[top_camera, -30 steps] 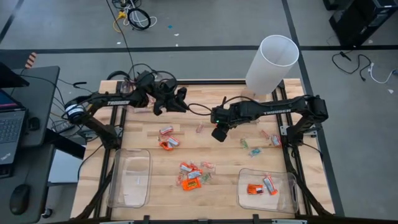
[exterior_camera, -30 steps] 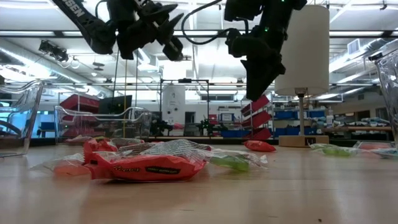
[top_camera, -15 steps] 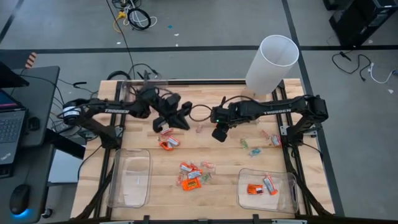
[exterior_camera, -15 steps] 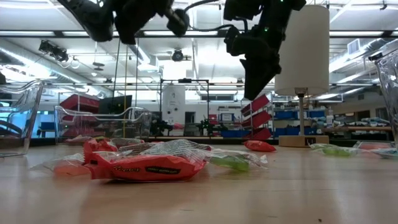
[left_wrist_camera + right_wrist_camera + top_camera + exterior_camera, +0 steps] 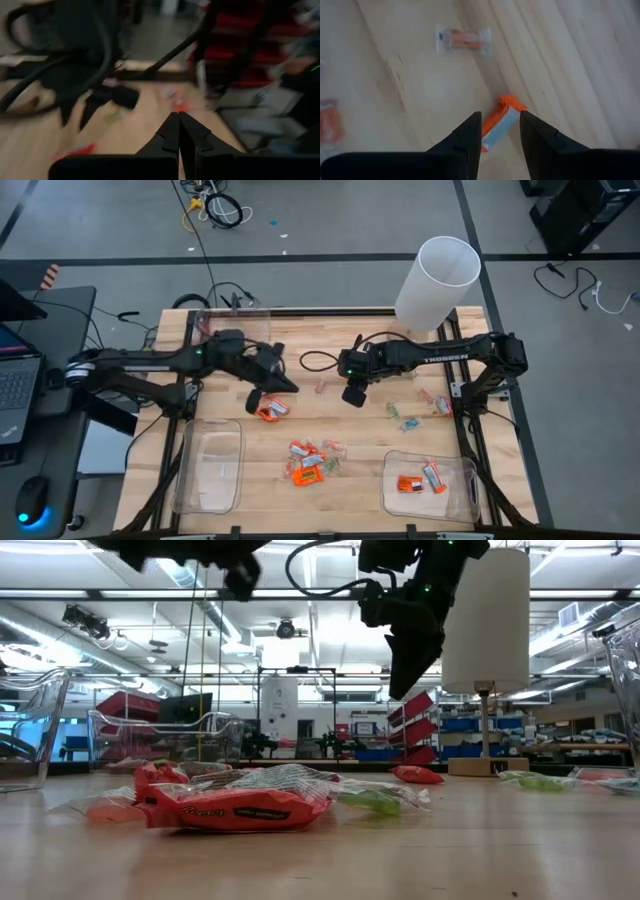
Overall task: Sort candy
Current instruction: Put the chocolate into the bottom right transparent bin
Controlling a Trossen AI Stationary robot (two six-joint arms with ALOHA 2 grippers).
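— Wooden table point(image 5: 230, 395), near edge: what was listed?

— Two clear bins point(image 5: 209, 465); orange candy point(image 5: 418, 483) lay in the right one. A loose candy cluster point(image 5: 308, 462) sat between them, nearer than both claws.

— Left gripper point(image 5: 262, 390)?

— Clenched tight, nothing between its fingers point(image 5: 172, 132); an orange sweet point(image 5: 271, 410) lay just beside it.

— Right gripper point(image 5: 352, 394)?

— Hung above the boards, fingers point(image 5: 470, 131) apart, grasping nothing; an orange wrapper point(image 5: 501, 125) lay under the gap. Farther off stood a white cylinder point(image 5: 437, 282).
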